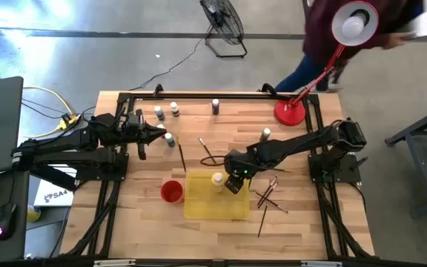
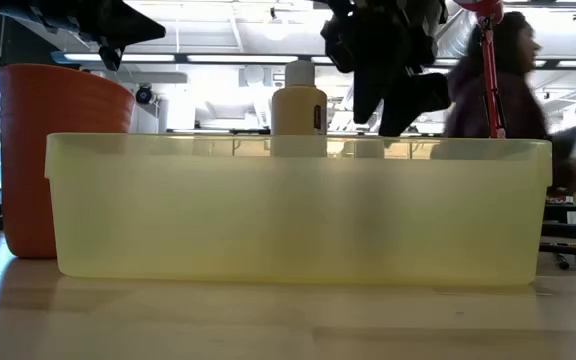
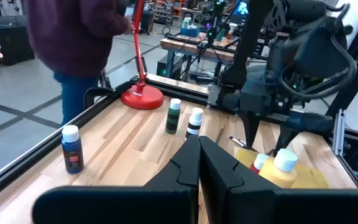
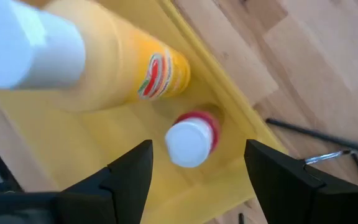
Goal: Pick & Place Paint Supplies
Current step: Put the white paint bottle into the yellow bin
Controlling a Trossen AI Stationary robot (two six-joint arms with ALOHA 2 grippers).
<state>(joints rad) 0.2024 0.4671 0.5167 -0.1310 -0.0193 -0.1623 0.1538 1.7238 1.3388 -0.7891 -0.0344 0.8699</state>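
Right gripper [image 4: 194, 171] hung over yellow tray [image 4: 185, 186], jaws wide, empty, above red bottle [image 4: 192, 138] beside yellow bottle [image 4: 114, 68]; left gripper [image 3: 199, 155] closed, empty

Open wood [image 1: 199, 119] between far bottles; red cup [image 1: 172, 191] beside tray [image 1: 215, 206].

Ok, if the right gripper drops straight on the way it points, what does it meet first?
Probably the small red bottle standing in the yellow tray, right between the open right gripper fingers; depth is unclear.
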